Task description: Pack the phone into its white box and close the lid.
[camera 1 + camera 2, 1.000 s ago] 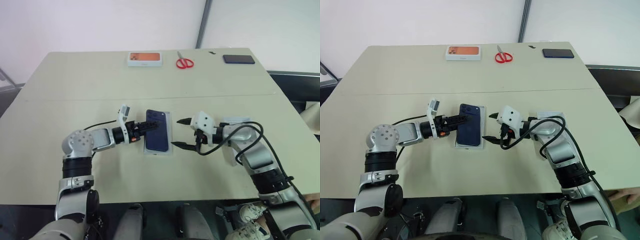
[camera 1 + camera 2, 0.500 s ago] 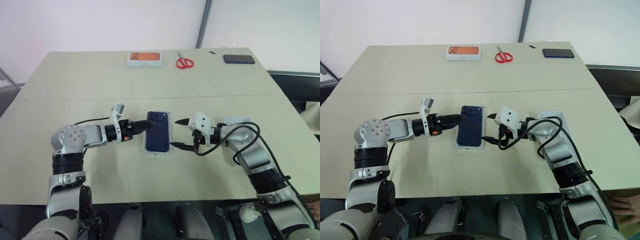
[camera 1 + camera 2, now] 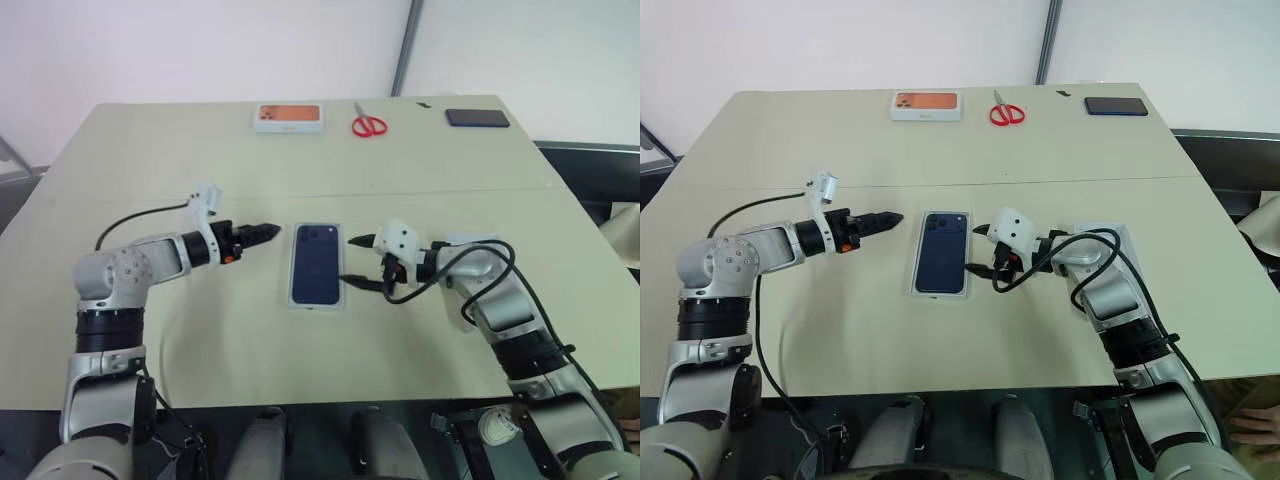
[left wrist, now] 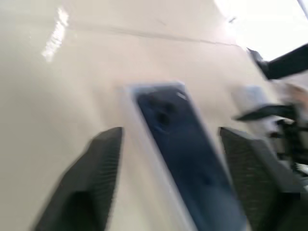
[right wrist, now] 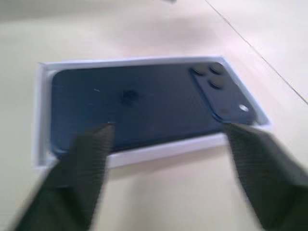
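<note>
We see the phone (image 3: 317, 263) lying back up in the white box (image 3: 317, 302) near the middle of the desk (image 3: 300, 160), its camera bump at the far corner and a thin white rim of the tray showing all round it. Our right end effector (image 3: 362, 262) sits just beside the box on the right, its two black fingers spread apart with nothing between them; one fingertip lies close to the tray's edge, and whether it touches we cannot tell. Behind that arm, partly hidden by it and its cables, a white boxy shape that may be the lid (image 3: 470, 241) lies on the desk. Our left end effector (image 3: 262, 231) hangs on the other side of the box, apart from it and pointing toward the phone's far end; its wrist view shows the fingers (image 4: 91, 178) parted and empty, with the phone between them further off. Along the far edge of the desk lie a white box with an orange picture (image 3: 290, 117), red-handled scissors (image 3: 368, 124) and a flat black slab (image 3: 477, 118), well apart from the tray.
</note>
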Controlling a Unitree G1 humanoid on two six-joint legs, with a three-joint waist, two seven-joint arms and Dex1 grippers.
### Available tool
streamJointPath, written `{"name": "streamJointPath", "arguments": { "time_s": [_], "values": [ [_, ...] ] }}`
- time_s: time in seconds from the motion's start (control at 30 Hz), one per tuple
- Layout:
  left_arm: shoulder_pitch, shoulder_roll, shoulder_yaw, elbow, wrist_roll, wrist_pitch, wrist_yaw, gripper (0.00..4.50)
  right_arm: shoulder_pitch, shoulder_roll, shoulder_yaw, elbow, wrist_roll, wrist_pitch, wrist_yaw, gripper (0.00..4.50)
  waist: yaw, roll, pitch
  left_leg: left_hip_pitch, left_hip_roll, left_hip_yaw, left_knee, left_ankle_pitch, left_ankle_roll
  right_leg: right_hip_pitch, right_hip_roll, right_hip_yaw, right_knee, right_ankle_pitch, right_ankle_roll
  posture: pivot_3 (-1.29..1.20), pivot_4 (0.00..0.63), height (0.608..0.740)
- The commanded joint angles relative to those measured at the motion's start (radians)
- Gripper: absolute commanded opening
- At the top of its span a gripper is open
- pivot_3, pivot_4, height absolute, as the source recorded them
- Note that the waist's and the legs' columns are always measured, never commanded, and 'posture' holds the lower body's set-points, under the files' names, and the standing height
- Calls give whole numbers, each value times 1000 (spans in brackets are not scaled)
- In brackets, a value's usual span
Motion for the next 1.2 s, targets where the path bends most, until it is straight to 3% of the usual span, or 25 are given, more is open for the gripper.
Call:
{"name": "streamJointPath", "arguments": {
  "time_s": [0.03, 0.07, 0.1, 0.13, 0.33, 0.53, 0.8, 1.03, 1.2],
  "values": [
    [56, 22, -63, -17, 133, -301, -116, 1096, -36, 2, -27, 31, -36, -52, -50, 1649, 2, 0, 0, 0, 0, 0, 0, 0, 0, 0, 0, 0, 0, 0, 0, 0, 150, 740],
    [81, 18, -75, -11, 156, -361, -140, 455, -36, 4, -21, 43, -52, -71, -66, 993, 2, 0, 0, 0, 0, 1, -1, 0, 0, 0, -1, 0, -1, 0, 0, 0, 150, 740],
    [109, 11, -79, -3, 167, -417, -169, 163, -33, 11, -20, 47, -58, -78, -82, 683, 3, 0, 0, 0, 0, 1, -1, 0, 0, 0, -1, 0, -1, 0, 0, 0, 150, 740],
    [129, 8, -85, 8, 183, -464, -187, 0, -32, 18, -20, 51, -61, -82, -92, 69, 3, 0, 0, 0, 0, 1, -1, 0, 0, 0, -1, 0, -1, 0, 0, 0, 150, 740],
    [200, -15, -144, 111, 307, -738, -262, 0, 3, 24, -7, 53, -124, -113, -159, 69, 5, 0, 0, -1, 0, 0, -1, 0, 0, 0, -2, -1, -1, 0, 0, 0, 150, 740],
    [132, -83, -237, 240, 402, -790, -269, 0, 40, 36, 39, 54, -193, -136, -193, 69, 4, 0, 0, -1, -2, 1, 0, 0, 1, 1, -2, -1, 0, 0, 0, 0, 150, 740],
    [99, -142, -293, 201, 390, -659, -331, 0, 37, 68, 46, 31, -192, -124, -191, 69, 0, 0, 0, 0, -1, 0, 0, 0, 1, 1, 0, -2, 1, 0, 0, 0, 150, 740],
    [91, -186, -313, 71, 321, -476, -376, 0, 77, -11, 14, -31, -176, -107, -128, 69, 6, 0, 0, -1, -1, 0, 1, 0, 1, 2, 0, -2, 1, 0, 0, 0, 150, 740],
    [53, -218, -335, 95, 354, -481, -376, 0, 138, -77, -22, -113, -149, -71, -86, 69, 3, 0, 0, 0, -1, 0, 1, 0, 1, 2, 0, -2, 1, 0, 0, 0, 150, 740]
  ]
}}
